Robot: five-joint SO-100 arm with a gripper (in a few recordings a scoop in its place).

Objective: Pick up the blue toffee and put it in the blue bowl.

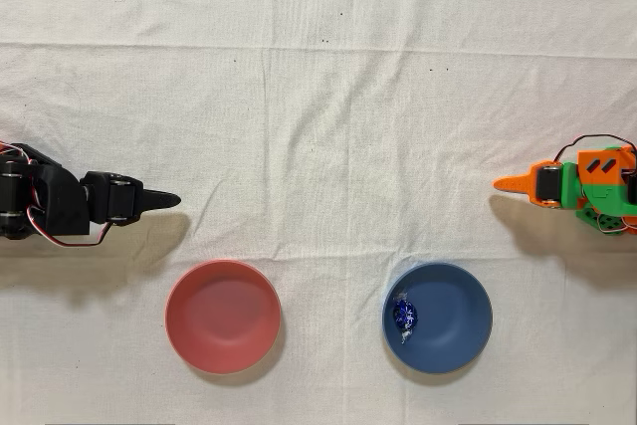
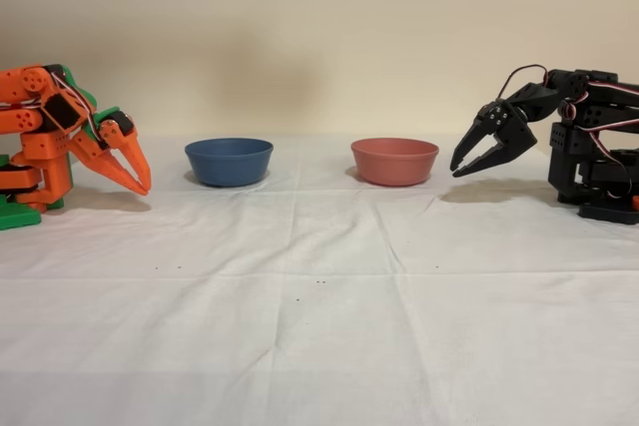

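Note:
The blue toffee (image 1: 404,316) lies inside the blue bowl (image 1: 453,340), against its left inner wall in the overhead view; the bowl's wall (image 2: 229,162) hides it in the fixed view. My orange gripper (image 1: 504,185) is pulled back at the right edge of the overhead view, above and right of the bowl, apart from it. In the fixed view the orange gripper (image 2: 143,184) hangs at the left with its tips pointing down, left of the bowl. Its fingers are shut together with nothing between them.
A pink-red bowl (image 1: 223,316) stands left of the blue one in the overhead view and holds nothing. The idle black arm (image 1: 60,208) rests at the left edge. A creased white cloth (image 1: 318,97) covers the table.

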